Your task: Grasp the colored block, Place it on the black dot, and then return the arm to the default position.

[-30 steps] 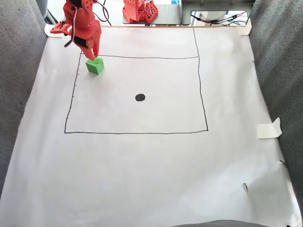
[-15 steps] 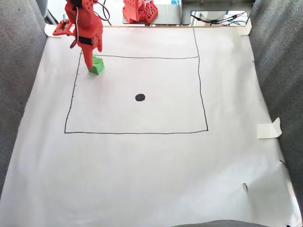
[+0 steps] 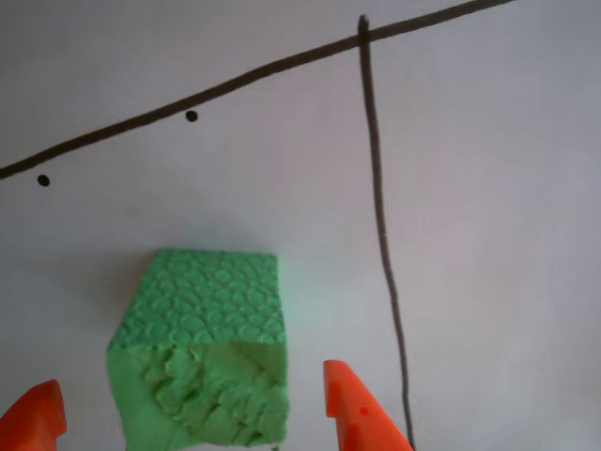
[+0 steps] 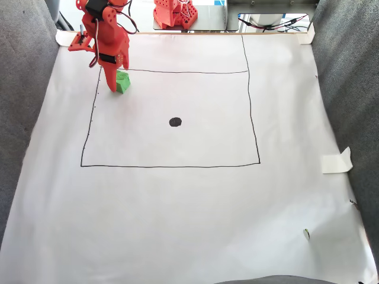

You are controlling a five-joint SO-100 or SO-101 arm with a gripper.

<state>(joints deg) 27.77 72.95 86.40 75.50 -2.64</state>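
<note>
White paper sheet (image 4: pixel 189 213) with drawn lines (image 4: pixel 172 165), grey fabric (image 4: pixel 349 89) flanking; jaws spread around colored block (image 3: pixel 202 362).

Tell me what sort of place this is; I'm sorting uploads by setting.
Likely a hobbyist tabletop robot test area: a white paper sheet with a hand-drawn rectangle and black dot, an orange arm at a green block, and cables behind.

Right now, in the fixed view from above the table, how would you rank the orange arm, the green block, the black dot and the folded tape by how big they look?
Largest to smallest:
1. Orange arm
2. Folded tape
3. Green block, partly hidden by the arm, so its rank against the tape is unsure
4. Black dot
</note>
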